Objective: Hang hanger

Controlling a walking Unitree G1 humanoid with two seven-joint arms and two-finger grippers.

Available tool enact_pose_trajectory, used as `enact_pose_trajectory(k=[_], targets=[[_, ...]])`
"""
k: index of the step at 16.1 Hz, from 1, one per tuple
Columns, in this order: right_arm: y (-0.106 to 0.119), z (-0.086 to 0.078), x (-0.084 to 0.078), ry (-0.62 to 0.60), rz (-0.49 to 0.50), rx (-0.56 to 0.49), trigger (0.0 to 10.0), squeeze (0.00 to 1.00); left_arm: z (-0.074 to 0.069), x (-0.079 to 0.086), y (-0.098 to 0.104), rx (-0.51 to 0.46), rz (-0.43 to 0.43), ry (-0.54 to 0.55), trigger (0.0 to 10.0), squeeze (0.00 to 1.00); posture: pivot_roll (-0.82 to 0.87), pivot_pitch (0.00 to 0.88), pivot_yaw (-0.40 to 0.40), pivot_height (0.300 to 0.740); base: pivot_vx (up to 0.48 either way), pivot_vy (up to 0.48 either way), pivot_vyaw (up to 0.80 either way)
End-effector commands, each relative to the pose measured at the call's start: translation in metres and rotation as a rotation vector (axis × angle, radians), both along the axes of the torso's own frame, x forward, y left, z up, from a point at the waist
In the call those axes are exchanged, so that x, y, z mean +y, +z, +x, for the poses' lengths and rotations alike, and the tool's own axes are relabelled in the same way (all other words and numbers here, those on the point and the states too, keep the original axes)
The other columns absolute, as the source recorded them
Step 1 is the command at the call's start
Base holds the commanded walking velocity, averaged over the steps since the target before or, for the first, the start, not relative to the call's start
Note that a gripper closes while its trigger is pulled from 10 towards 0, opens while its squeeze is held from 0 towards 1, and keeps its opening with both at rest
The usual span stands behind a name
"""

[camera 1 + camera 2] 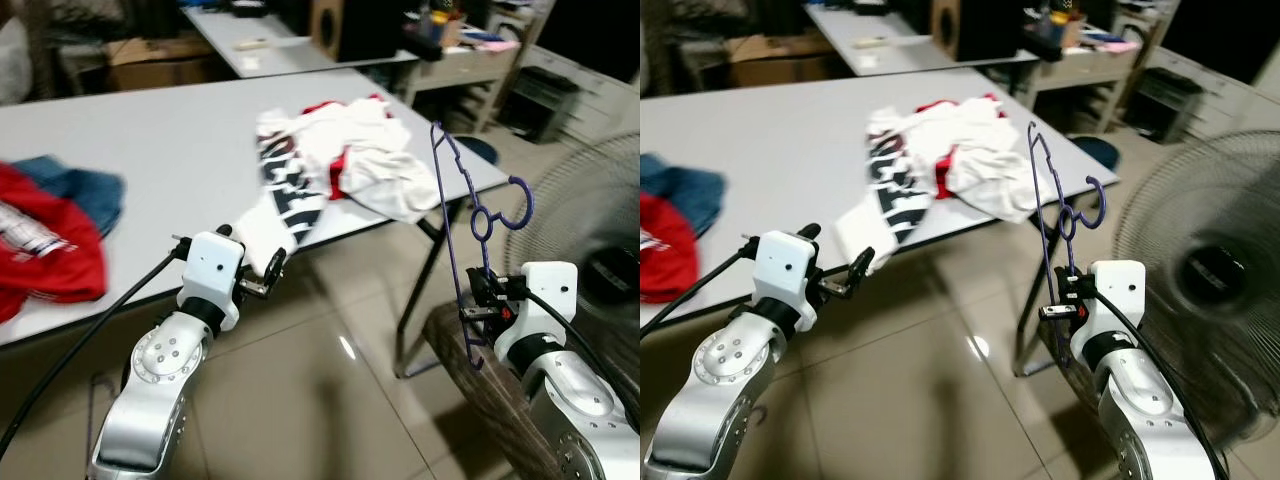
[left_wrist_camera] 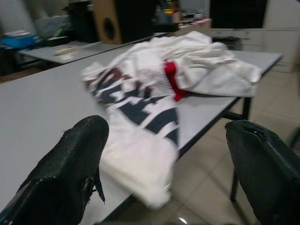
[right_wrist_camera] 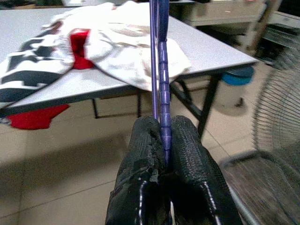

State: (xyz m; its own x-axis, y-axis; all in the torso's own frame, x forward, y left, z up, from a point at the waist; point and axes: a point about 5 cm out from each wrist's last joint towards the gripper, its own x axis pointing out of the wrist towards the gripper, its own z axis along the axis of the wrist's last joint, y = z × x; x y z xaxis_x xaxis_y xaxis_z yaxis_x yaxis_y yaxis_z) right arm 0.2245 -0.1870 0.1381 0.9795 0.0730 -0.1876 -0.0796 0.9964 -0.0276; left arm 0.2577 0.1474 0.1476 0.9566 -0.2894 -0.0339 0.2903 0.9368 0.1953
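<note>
The right gripper (image 3: 164,140) clamps the thin purple plastic hanger (image 1: 462,215) sideways, the left gripper (image 2: 164,168) gapes empty; carrying to a rail likely follows.

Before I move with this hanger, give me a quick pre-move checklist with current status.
1. Right gripper shut firmly on the purple hanger: ok.
2. Hanger sideways, hook free of the fan: ok, but close.
3. Left gripper open, holding nothing: ok.
4. Left gripper clear of the white shirt draping off the table edge: cannot tell, very near.
5. Rail or rod to hang on located: not ok.
</note>
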Motion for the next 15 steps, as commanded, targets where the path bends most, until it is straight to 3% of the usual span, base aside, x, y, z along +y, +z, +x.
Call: enact_pose_trajectory(k=[1,4,11,15], targets=[[0.0039,0.0003,-0.0057,-0.021,0.0,-0.021,10.0,0.0,0.0007,-0.0029,0.0014,-0.009,-0.002,-0.02,10.0,0.0,-0.11,0.0,-0.074,0.74,0.277,0.0,-0.8],[0.0041,0.0004,-0.0083,-0.033,-0.011,-0.022,10.0,0.0,0.0014,-0.0021,0.0023,-0.012,0.001,-0.022,10.0,0.0,-0.11,0.0,-0.068,0.74,0.294,0.0,-0.8],[0.0039,-0.0002,-0.0102,-0.028,-0.026,-0.018,10.0,0.0,0.0032,-0.0019,0.0022,-0.016,0.019,-0.019,10.0,0.0,-0.12,0.0,-0.064,0.74,0.293,0.0,0.0],[0.0039,-0.0006,-0.0018,0.081,-0.043,-0.009,10.0,0.0,0.0039,0.002,0.002,-0.019,0.031,0.006,10.0,0.0,-0.12,0.0,-0.067,0.74,0.286,0.0,0.0]])
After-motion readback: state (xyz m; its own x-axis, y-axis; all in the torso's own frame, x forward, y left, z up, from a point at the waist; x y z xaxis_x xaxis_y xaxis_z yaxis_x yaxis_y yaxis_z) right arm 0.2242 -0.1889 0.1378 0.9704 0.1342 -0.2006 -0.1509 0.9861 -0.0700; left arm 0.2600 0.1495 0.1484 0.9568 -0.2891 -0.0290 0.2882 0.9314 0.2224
